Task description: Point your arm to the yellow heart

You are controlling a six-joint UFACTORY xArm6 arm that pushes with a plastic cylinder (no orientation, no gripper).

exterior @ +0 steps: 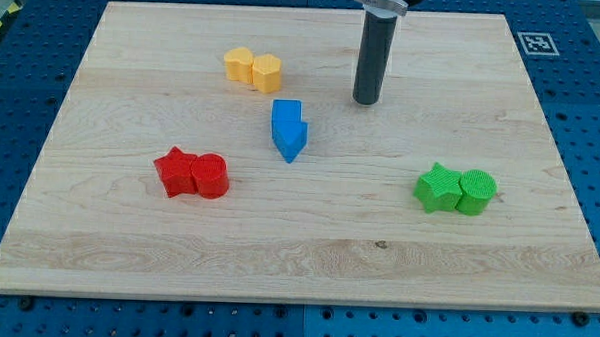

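The yellow heart [239, 64] lies on the wooden board [477, 265] at the upper left of centre, touching a yellow hexagon [267, 73] on its right. My tip [366, 101] rests on the board to the right of the yellow pair, about a hundred pixels from the hexagon and slightly lower. The rod rises straight up from the tip and leaves the view at the top. The tip touches no block.
A blue cube [286, 115] and a blue triangle [292, 140] sit together below and left of the tip. A red star [177, 171] and a red cylinder [211, 175] lie at lower left. A green star [438, 188] and a green cylinder [476, 191] lie at right.
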